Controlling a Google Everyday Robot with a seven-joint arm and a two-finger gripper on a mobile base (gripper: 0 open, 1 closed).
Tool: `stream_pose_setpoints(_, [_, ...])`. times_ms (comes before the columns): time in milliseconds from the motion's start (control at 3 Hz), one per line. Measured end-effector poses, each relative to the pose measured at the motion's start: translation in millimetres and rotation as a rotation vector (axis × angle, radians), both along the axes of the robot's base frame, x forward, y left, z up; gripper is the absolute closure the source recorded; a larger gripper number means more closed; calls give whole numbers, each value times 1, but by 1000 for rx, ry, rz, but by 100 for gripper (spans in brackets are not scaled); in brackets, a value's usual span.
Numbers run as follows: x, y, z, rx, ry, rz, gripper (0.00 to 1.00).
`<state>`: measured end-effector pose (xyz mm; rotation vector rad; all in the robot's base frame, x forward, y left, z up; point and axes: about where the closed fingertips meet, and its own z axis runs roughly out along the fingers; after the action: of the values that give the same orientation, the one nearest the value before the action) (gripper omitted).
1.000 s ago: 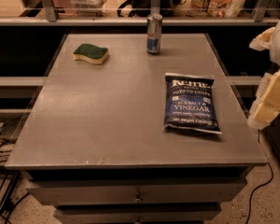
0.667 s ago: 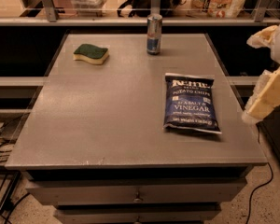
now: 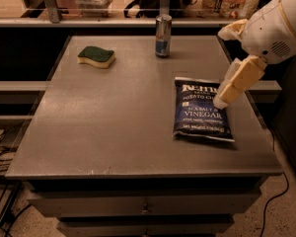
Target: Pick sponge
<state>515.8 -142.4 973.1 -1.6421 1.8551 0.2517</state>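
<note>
The sponge point(image 3: 96, 57), dark green on top with pale yellow foam below, lies flat near the table's far left corner. My gripper point(image 3: 226, 94) hangs from the white arm at the right, its pale yellow fingers pointing down-left over the right edge of the chip bag point(image 3: 202, 109). It holds nothing. The sponge is far to the left of the gripper, across the table.
A blue bag of salt and vinegar chips lies on the right half of the grey table point(image 3: 123, 112). A slim drink can point(image 3: 163, 35) stands upright at the far middle edge. Shelves with goods run behind the table. Cables lie on the floor at both sides.
The arm has swung in from the right edge of the view, and the gripper now hangs over the chip bag's right side. The sponge, can and bag have not moved.
</note>
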Motion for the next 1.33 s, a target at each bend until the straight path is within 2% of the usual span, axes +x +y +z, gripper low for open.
stream_pose_setpoints(667, [3,7,-6,8,18,-12,0])
stream_pose_setpoints(1000, [22,42,-14,69,20,-1,0])
stream_pose_setpoints(1333, [55,84,-21,111,7,16,0])
